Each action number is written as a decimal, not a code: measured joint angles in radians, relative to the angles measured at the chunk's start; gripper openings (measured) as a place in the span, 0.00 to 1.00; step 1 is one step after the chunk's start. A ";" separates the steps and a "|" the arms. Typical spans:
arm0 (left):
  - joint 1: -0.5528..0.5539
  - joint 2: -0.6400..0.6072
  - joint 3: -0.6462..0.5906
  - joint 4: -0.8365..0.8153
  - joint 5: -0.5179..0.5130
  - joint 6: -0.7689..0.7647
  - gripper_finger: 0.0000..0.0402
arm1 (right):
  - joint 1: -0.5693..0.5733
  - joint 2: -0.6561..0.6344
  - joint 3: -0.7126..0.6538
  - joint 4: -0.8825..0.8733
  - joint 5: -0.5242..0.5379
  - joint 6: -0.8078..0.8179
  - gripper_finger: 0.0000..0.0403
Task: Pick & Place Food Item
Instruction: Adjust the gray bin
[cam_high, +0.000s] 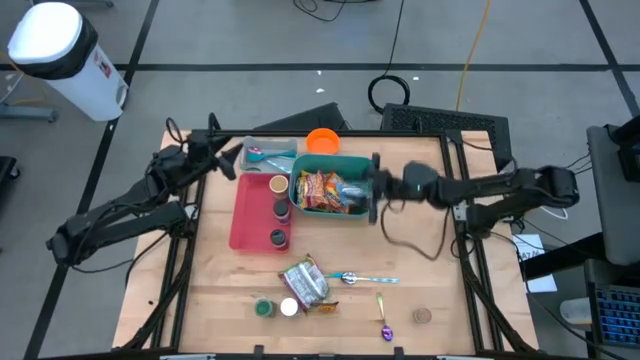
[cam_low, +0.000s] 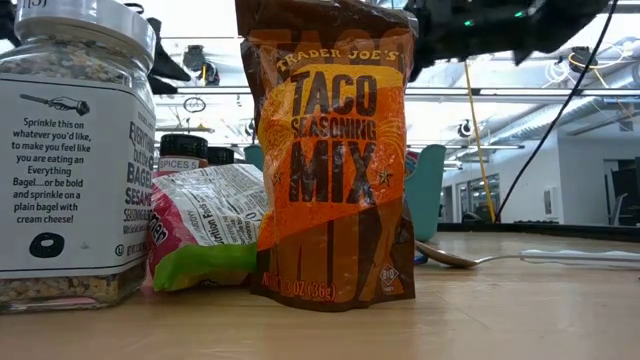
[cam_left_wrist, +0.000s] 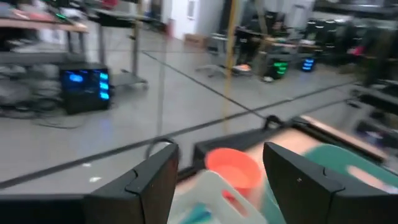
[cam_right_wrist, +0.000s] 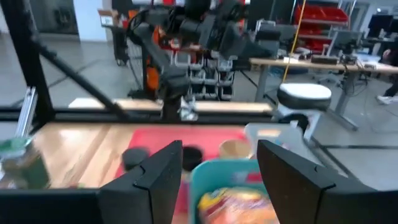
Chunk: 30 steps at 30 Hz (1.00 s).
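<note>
Teal bin (cam_high: 352, 165) of snack packets sat near the desk's far edge; the right tool (cam_right_wrist: 214, 180) hung open above it, on the move; left tool (cam_left_wrist: 217, 180) open, moving too.

Snack packet (cam_high: 330, 190): crinkled, multicoloured, lying flat inside the teal bin (cam_high: 352, 215), directly ahead of and below the right gripper (cam_high: 375, 188), whose fingers stand parted above the bin's near rim. Its yellow-red top (cam_right_wrist: 239, 205) shows between those fingers. No contact with packet visible.
</note>
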<state>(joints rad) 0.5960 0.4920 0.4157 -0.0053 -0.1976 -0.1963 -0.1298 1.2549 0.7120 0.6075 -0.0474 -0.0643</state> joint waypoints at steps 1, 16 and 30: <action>0.012 0.022 0.007 0.011 -0.016 0.006 0.61 | -0.045 0.000 0.017 0.001 -0.052 0.000 0.49; 0.220 0.555 0.101 -0.199 -0.073 -0.231 0.61 | -0.521 0.009 0.106 -0.054 -0.295 -0.004 0.49; 0.246 0.807 0.101 -0.095 -0.019 -0.286 0.60 | -0.548 0.009 0.106 -0.122 -0.298 -0.060 0.49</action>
<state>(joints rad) 0.8421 1.2990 0.5163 -0.1001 -0.2169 -0.4819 -0.6777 1.2636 0.8181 0.4857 -0.3458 -0.1246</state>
